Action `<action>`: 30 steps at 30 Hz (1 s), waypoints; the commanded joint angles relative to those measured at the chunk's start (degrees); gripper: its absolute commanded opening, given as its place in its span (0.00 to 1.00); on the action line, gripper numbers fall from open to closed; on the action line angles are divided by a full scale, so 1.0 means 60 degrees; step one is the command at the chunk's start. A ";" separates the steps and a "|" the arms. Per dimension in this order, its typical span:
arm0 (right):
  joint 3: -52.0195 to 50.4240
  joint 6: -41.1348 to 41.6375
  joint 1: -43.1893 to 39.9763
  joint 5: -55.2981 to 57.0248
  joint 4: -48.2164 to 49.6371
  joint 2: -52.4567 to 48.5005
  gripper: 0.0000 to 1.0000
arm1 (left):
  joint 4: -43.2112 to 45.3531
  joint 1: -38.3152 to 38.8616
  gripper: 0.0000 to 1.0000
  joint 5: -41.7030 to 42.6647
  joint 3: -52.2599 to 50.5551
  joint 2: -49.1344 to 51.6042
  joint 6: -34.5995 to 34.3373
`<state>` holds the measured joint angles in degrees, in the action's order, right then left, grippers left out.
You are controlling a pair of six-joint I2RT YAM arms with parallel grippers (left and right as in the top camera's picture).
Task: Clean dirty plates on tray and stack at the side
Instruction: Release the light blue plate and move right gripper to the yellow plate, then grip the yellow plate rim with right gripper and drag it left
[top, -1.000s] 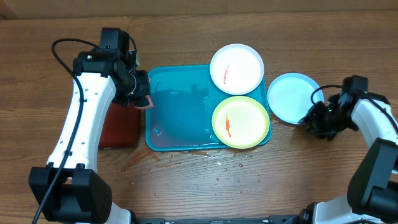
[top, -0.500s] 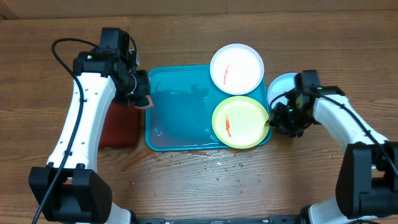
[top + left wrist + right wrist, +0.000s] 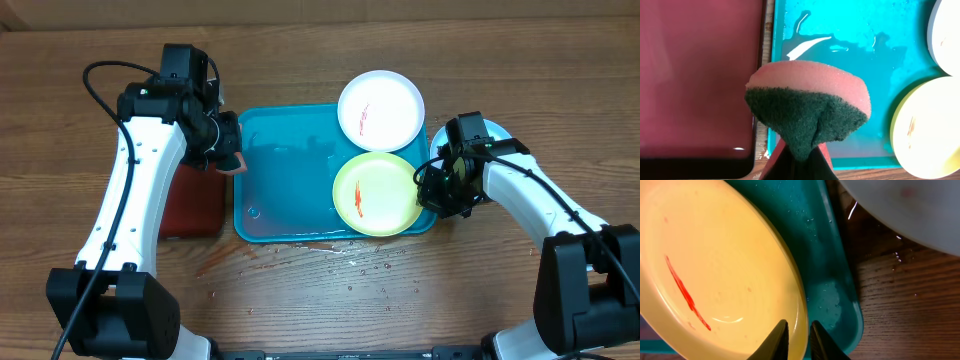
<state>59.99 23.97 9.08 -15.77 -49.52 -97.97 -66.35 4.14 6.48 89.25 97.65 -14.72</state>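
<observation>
Brown wood-grain boards make up the surface [image 3: 300,300], wet with scattered droplets just below the tray [image 3: 285,180], which sits at the middle with a film of water on its turquoise floor. On the left, the left gripper [image 3: 801,162] hangs over the tray's left rim, its jaws pressed together on the narrow end of a sponge [image 3: 810,100]. The sponge is pink on the upper face and dark green scouring pad underneath, and it bulges into a rounded fan above the pinch. Beneath and beside it lies a dark red tray [image 3: 700,75] with a black rim, a strip of wood away from the turquoise tray's left edge. On the right, the right gripper [image 3: 799,340] is at the right-hand edge of the green plate [image 3: 375,195], which lies in the tray's lower right part. The right gripper's two fingers [image 3: 777,340] stand nearly together, one inside the rim and one outside, not yet closed on the plate's lip, and that lip rides slightly above the tray's wall. A thin red streak [image 3: 687,292] runs across the plate's face. The white plate [image 3: 385,105] sits at the tray's upper right corner, overlapping the rim, with a faint red smear near its middle. The pale blue plate [image 3: 910,210] rests on the wood just right of the tray, largely covered by the right arm from overhead.
</observation>
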 commanded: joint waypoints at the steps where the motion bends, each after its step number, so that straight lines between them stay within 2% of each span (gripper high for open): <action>1: -0.0058 0.0007 0.0040 0.0124 0.0036 0.0029 0.17 | 0.0036 0.0066 0.04 0.0102 0.0004 -0.0044 -0.0124; 10: -0.0262 0.0004 0.0047 0.0477 0.0481 -0.0080 0.21 | 0.0036 0.0066 0.04 0.0102 0.0004 -0.0044 -0.0124; 18: -0.0732 0.0004 0.0047 0.0470 0.0820 -0.0087 0.20 | 0.0036 0.0066 0.04 0.0102 0.0004 -0.0044 -0.0124; 20: -0.0732 0.0000 0.0047 0.0353 0.0867 -0.0087 0.18 | 0.0044 0.0066 0.04 0.0102 0.0004 -0.0044 -0.0124; 23: -0.0732 0.0004 0.0058 0.0033 0.0998 -0.0087 0.05 | 0.0055 0.0066 0.04 0.0102 0.0004 -0.0044 -0.0124; 26: -0.0732 0.0040 0.0182 -0.0229 0.1071 -0.0087 0.04 | 0.0055 0.0066 0.04 0.0102 0.0004 -0.0044 -0.0124; 30: -0.0729 0.0984 0.0936 -0.0419 0.1468 -0.0087 0.04 | 0.0087 0.0066 0.04 0.0102 0.0004 -0.0044 -0.0124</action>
<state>55.81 25.54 11.05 -16.10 -42.48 -98.10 -66.15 4.14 6.48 89.25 97.65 -14.72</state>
